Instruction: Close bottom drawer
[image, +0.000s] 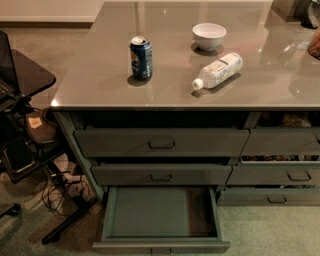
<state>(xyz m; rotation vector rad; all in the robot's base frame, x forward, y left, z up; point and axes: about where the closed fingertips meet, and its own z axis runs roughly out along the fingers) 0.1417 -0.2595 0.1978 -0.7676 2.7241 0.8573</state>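
Observation:
The bottom drawer (160, 214) is the lowest of three wide dark grey-green drawers under the counter. It stands pulled far out toward me, and its plain green inside is empty. Its flat front (125, 246) runs along the lower edge of the view, with the small dark pull (161, 251) just showing at the centre. The two wide drawers above it, the top one (160, 142) and the middle one (161, 175), are pushed in or nearly so. My gripper is not in view.
A blue can (141, 58), a white bowl (209, 36) and a lying plastic bottle (218, 70) are on the grey countertop (100, 85). More drawers (280, 175) fill the right column. A black stand (25, 80) with cables (60, 195) is on the floor at the left.

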